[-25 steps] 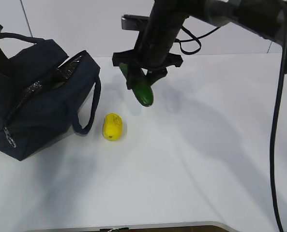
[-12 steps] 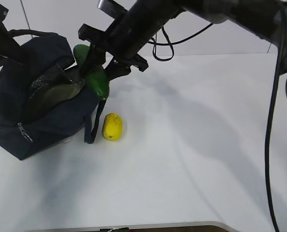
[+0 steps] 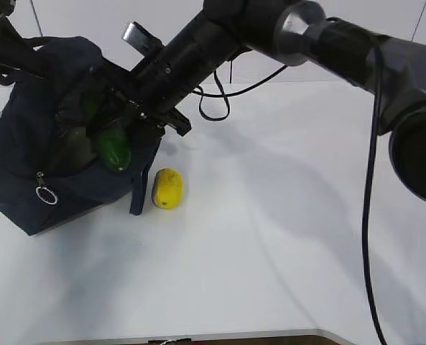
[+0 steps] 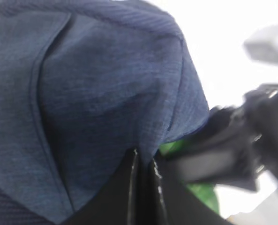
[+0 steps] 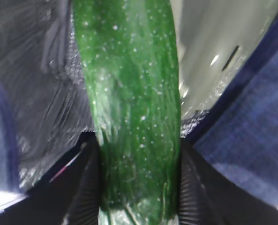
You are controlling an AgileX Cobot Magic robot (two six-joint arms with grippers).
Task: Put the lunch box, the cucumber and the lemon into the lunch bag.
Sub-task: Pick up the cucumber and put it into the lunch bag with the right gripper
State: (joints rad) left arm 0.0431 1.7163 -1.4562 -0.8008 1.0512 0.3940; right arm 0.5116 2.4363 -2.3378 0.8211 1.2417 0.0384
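Cucumber [image 3: 113, 149] in lunch bag [image 3: 26, 194] mouth — lemon [image 3: 167, 188] just right

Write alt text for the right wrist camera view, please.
The right end effector grips a dark green cucumber that points down into the lunch bag, with silvery lining behind it and navy fabric at the right.

Count at this moment: one lunch bag [image 3: 26, 194], dark navy, with one silver ring pull [image 3: 46, 195] showing on its zipper. One cucumber [image 3: 113, 149] (green, at the bag's opening). One lemon [image 3: 167, 188], yellow, on the one white table [image 3: 284, 237].
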